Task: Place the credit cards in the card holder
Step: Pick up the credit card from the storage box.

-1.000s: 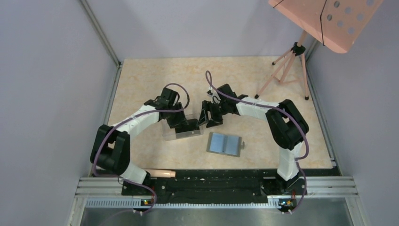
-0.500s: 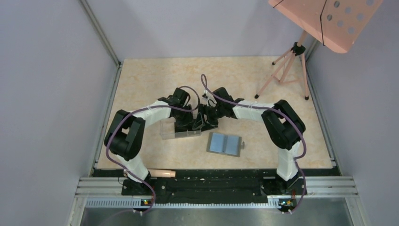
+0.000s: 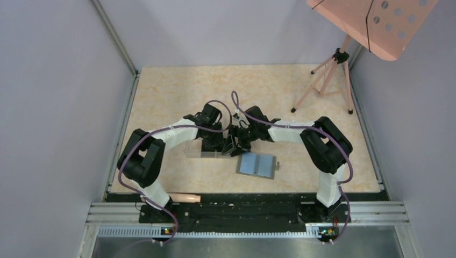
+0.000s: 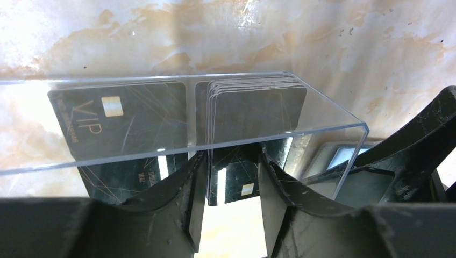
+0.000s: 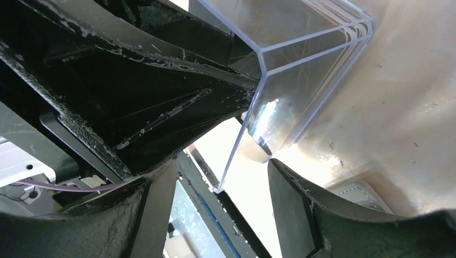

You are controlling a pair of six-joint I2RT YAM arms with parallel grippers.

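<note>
A clear plastic box (image 3: 198, 149) holds the black credit cards. In the left wrist view a VIP card (image 4: 115, 115) leans at the left and a stack of cards (image 4: 253, 105) stands at the right. My left gripper (image 3: 214, 144) is over the box, open; one black card (image 4: 236, 180) sits between its fingers (image 4: 189, 188). My right gripper (image 3: 233, 146) is open at the box's right end, with the box's corner edge (image 5: 236, 150) between its fingers. The gray card holder (image 3: 257, 164) lies open, blue-gray side up, just near-right of the box.
A pink perforated board (image 3: 371, 21) on a tripod (image 3: 322, 80) stands at the back right. A wooden stick (image 3: 183, 198) lies at the near edge. Gray walls close in both sides. The left gripper's black body (image 5: 134, 91) fills the right wrist view's left.
The left arm's elbow has swung in and its gripper has settled over the box. The right gripper has moved nearer, up against the box's right end.
</note>
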